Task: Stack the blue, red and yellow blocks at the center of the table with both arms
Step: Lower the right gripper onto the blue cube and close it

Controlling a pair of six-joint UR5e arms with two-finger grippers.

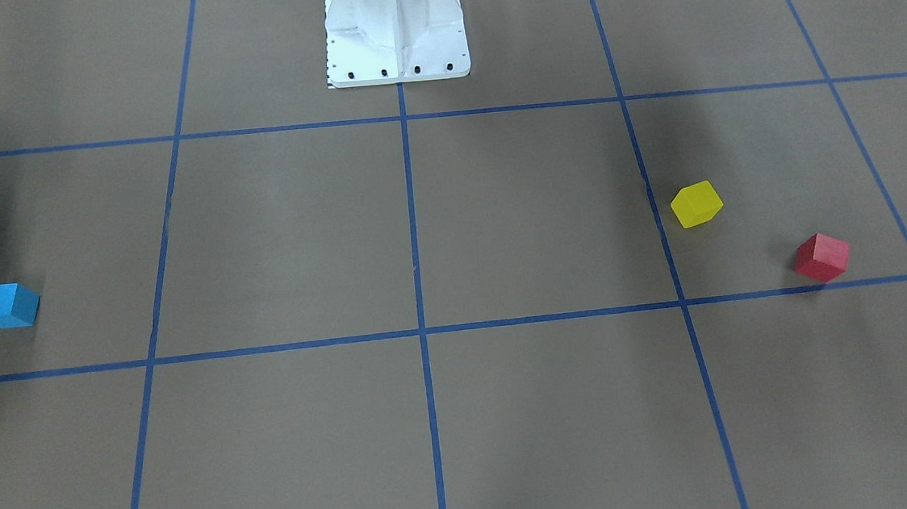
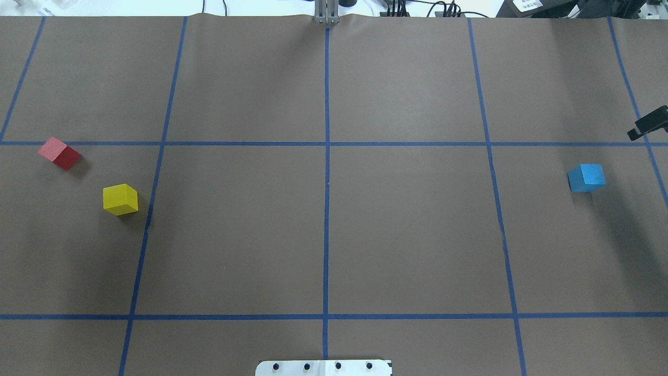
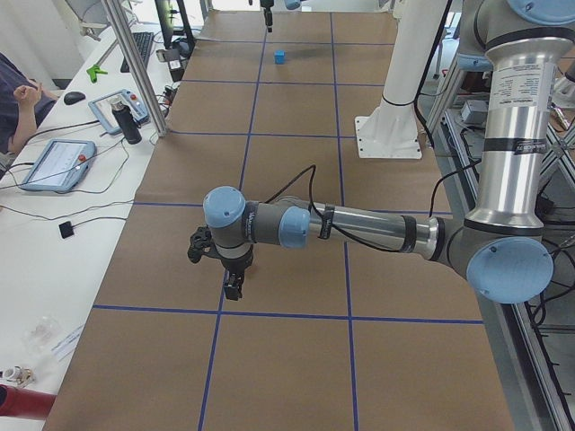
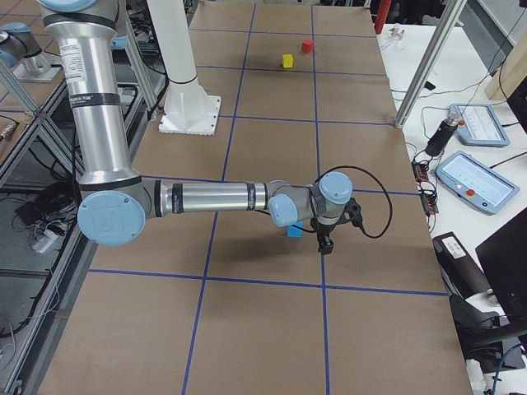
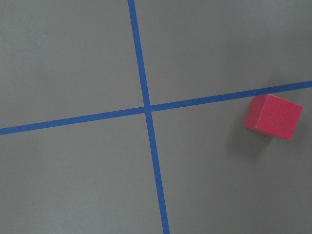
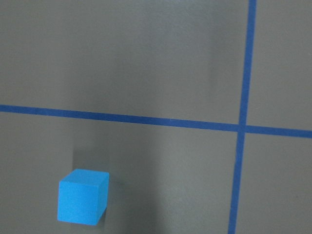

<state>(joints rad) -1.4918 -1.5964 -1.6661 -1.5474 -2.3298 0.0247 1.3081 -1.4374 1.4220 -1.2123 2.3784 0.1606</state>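
Front view: blue block (image 1: 8,305) sits far left, mid-height. Yellow block (image 1: 696,204) is right of ctr, w/ red block (image 1: 822,257) near it to the lower right, apart from it. All three lie singly on the counter (image 1: 275,244); the frame's ctr holds only blue tape lines (image 1: 411,209).

Overhead: red is at far left, yellow to its lower right, blue far right.

Left side view: we see the left hand (image 3: 232,292) left of ctr, pointing down, well above the counter. We can't tell if its fingers are apart or together.

Right side view: the right hand (image 4: 324,245) points down right of ctr, just beside blue. Finger state can't be told here either.

Left wrist cam: red at the right edge, its top corner at a tape line.

Right wrist cam: blue at lower left, below a tape line.
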